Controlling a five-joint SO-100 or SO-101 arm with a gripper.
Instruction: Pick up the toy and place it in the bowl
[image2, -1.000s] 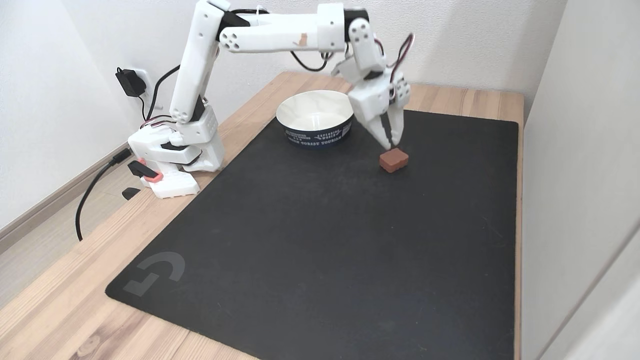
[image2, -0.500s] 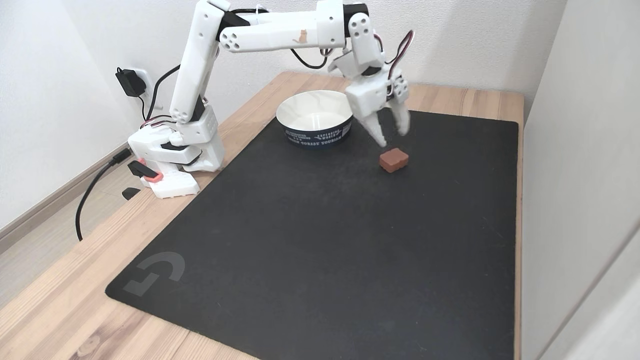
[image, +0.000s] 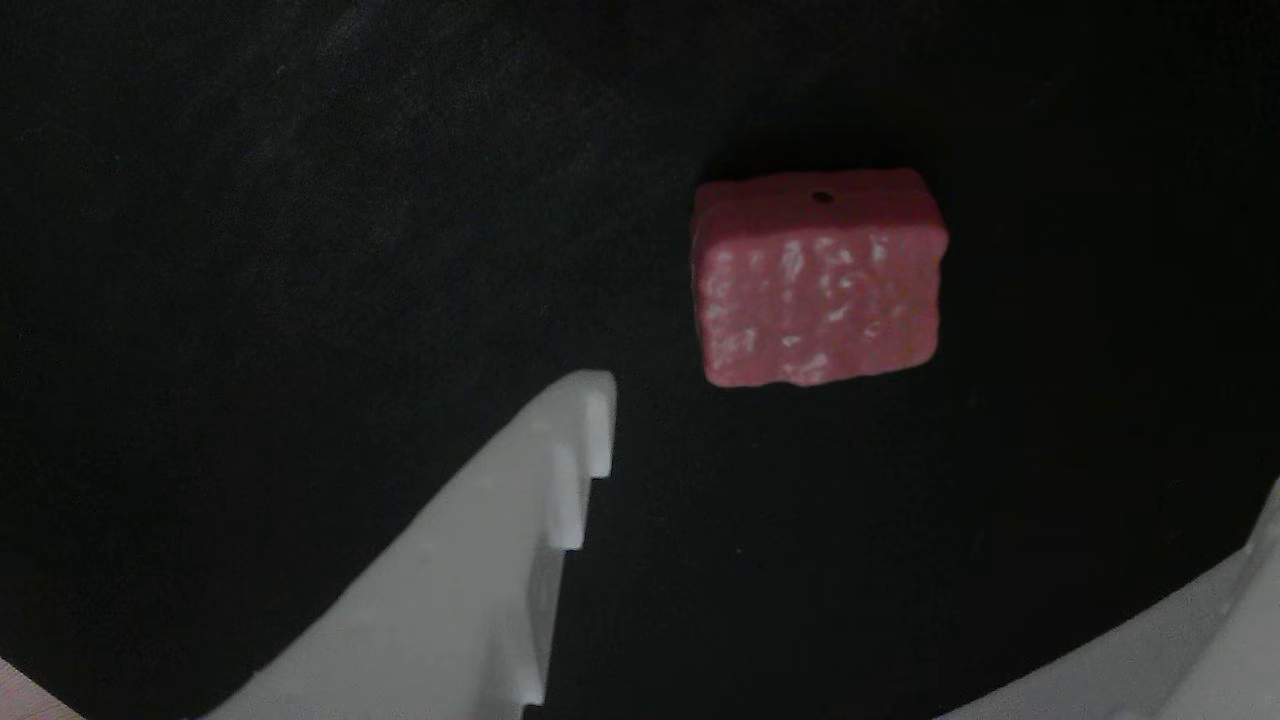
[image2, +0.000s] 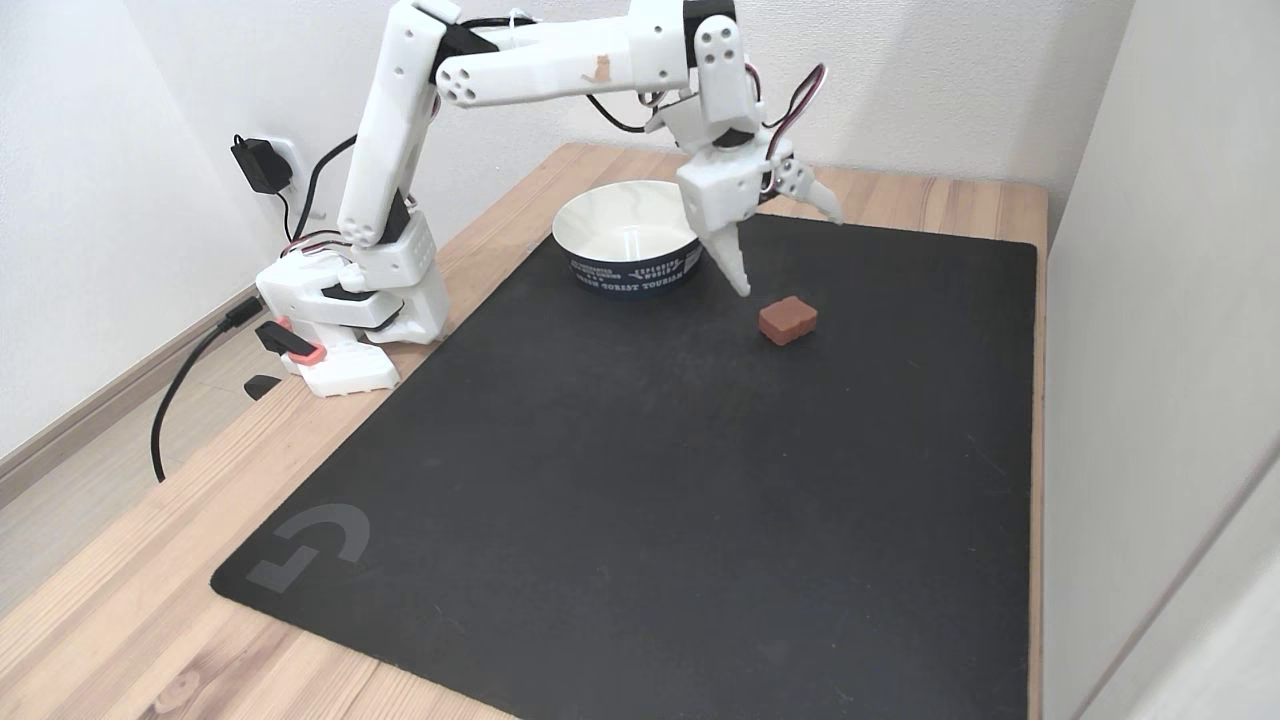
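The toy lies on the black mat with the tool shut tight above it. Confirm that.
Not quite. The toy does lie on the black mat, but the tool above it is open: the fixed view shows its two fingers spread wide apart, touching nothing.

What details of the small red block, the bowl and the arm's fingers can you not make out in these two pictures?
- Small dull-red marbled toy block: its underside, hidden against the black mat in the other view.
- White stepped fingers: one cut off by the right edge there.
- Dark-blue-sided bowl: its wall lettering is too small to read in the fixed view; the gripper covers its right rim.
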